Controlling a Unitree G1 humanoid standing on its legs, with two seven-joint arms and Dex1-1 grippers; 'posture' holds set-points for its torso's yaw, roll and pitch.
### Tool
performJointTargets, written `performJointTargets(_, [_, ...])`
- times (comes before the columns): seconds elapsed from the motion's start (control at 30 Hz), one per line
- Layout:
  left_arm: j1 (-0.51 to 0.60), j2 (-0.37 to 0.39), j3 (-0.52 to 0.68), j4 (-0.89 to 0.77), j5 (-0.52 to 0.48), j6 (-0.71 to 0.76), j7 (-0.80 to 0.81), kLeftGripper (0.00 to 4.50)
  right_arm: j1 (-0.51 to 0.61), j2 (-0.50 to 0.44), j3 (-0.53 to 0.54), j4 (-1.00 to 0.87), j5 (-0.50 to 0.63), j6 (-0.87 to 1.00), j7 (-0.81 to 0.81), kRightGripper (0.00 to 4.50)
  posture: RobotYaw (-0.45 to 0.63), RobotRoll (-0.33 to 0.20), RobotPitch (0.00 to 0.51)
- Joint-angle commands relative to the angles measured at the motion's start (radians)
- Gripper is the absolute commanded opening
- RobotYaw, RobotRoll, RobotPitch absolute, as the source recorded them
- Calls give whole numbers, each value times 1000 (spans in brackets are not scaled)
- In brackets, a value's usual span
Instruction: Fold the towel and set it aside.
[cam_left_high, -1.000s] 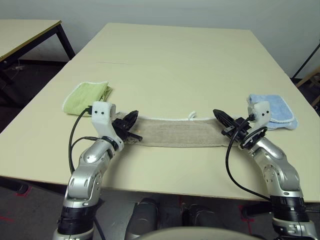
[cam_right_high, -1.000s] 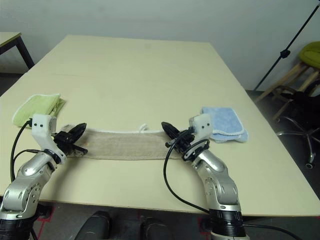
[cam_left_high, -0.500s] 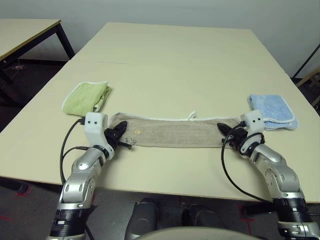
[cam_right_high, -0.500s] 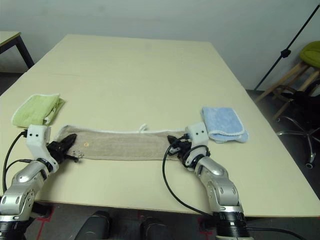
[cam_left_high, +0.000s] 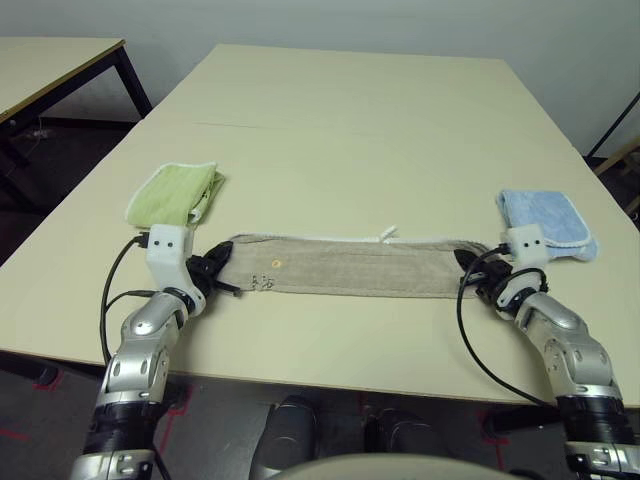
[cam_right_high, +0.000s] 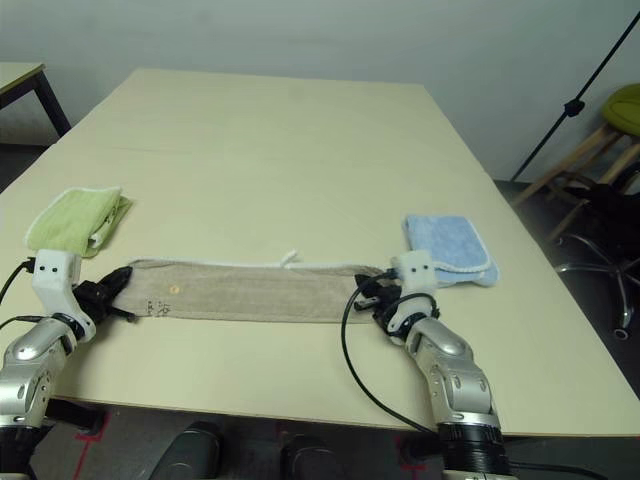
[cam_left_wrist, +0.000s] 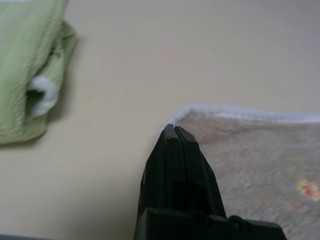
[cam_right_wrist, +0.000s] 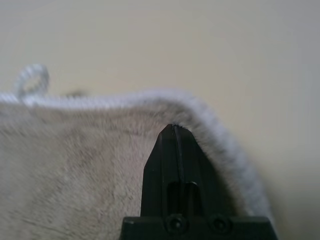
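Towel (cam_left_high: 350, 265), long flat beige terry strip, white-edged

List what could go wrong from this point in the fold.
1. The left gripper sits at the very corner of the towel with fingers together; it may not have the cloth and could lift empty.
2. The right gripper is shut over the other end near the edging; a thin bite could slip.
3. The green towel and blue towel lie close by and could get dragged.
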Motion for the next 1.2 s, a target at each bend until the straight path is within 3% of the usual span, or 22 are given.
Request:
performJointTargets(0.03, [-17, 18, -2, -27, -32, -59, -81, 1225, 25, 10, -88, -98, 154, 122, -21, 566, 160, 0, 83])
performJointTargets(0.17, [-31, 63, 3, -57, -74, -64, -178, 2710, 53, 9, -222, -192, 367, 286, -113, 2079, 160, 0, 83])
performJointTargets(0.3, [-33, 122, 19, -80, -152, -88, -318, 4136, 149, -31, -328, -266, 575, 462, -192, 3559, 149, 0, 102])
performJointTargets(0.37, [-32, 159, 26, -87, -199, -79, -405, 4500, 211, -67, -372, -273, 685, 553, -222, 4361, 148, 0, 103])
performJointTargets(0.6, [-36, 261, 16, -75, -295, -66, -660, 4500, 306, -121, -418, -255, 987, 671, -411, 4439, 141, 0, 106])
performJointTargets(0.87, [-43, 322, -25, -137, -359, 13, -829, 4500, 331, -126, -298, -246, 1229, 640, -648, 4439, 146, 0, 104])
performJointTargets(1.2, [-88, 297, -47, -140, -350, 46, -826, 4500, 169, -35, -143, -152, 1118, 495, -780, 4439, 164, 0, 96])
